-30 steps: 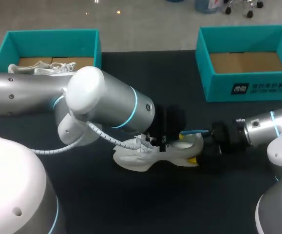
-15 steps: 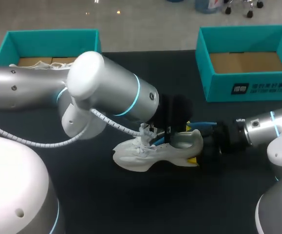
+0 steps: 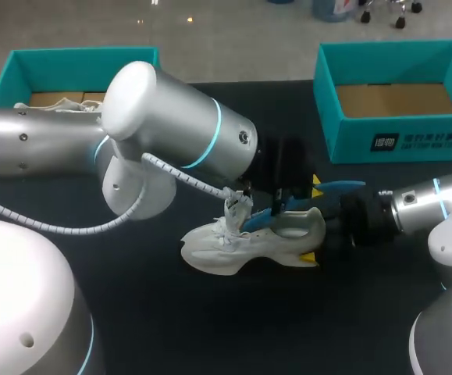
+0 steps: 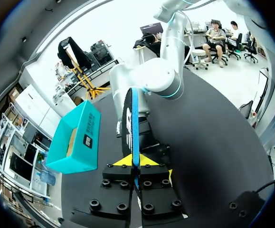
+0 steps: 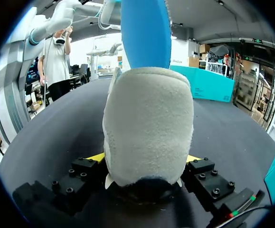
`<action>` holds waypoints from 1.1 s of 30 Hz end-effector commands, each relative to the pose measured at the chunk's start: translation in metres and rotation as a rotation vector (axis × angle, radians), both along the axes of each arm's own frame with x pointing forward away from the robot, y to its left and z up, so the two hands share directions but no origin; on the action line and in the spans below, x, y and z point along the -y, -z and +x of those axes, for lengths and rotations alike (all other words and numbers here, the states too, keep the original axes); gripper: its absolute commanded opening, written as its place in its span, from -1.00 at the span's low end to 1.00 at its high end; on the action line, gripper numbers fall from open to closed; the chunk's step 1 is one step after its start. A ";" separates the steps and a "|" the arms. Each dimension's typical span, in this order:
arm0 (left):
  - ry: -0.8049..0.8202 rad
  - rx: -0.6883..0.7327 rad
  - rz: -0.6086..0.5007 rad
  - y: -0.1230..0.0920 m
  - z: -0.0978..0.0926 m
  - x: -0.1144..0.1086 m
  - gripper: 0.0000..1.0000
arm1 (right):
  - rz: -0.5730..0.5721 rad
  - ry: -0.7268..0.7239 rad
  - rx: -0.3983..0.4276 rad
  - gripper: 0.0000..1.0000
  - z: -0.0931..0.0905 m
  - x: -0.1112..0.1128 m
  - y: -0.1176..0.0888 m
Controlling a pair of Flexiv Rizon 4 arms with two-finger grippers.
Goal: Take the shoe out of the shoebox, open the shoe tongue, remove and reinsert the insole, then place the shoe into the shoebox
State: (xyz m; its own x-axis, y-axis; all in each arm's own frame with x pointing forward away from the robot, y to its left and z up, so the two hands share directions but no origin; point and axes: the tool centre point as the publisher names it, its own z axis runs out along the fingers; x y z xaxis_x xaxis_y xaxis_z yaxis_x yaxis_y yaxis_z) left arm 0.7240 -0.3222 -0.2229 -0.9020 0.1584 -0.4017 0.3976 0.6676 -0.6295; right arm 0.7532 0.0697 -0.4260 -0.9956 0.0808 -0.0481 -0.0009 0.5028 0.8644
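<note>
From above, the white shoe (image 3: 229,250) sits on the black bench (image 3: 210,328) with its heel gripped by the right claw (image 3: 318,246), while the left claw (image 3: 282,199), just above the shoe's opening, pinches a thin blue insole (image 3: 336,187) that slants up out of it; a teal cardboard shoebox (image 3: 397,144) stands well apart. At the left wrist, the claw (image 4: 135,161) is closed on the insole (image 4: 135,118), seen edge-on as a flat, narrow strip. At the right wrist, the rounded, fuzzy heel of the shoe (image 5: 149,123) fills the claw (image 5: 146,164), both yellow tips against its sides, and the smooth insole (image 5: 144,28) rises above.
</note>
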 end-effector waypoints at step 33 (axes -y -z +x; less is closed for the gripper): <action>0.054 -0.010 -0.033 -0.019 0.001 -0.007 -1.00 | -0.002 0.001 0.001 -1.00 0.000 0.000 0.002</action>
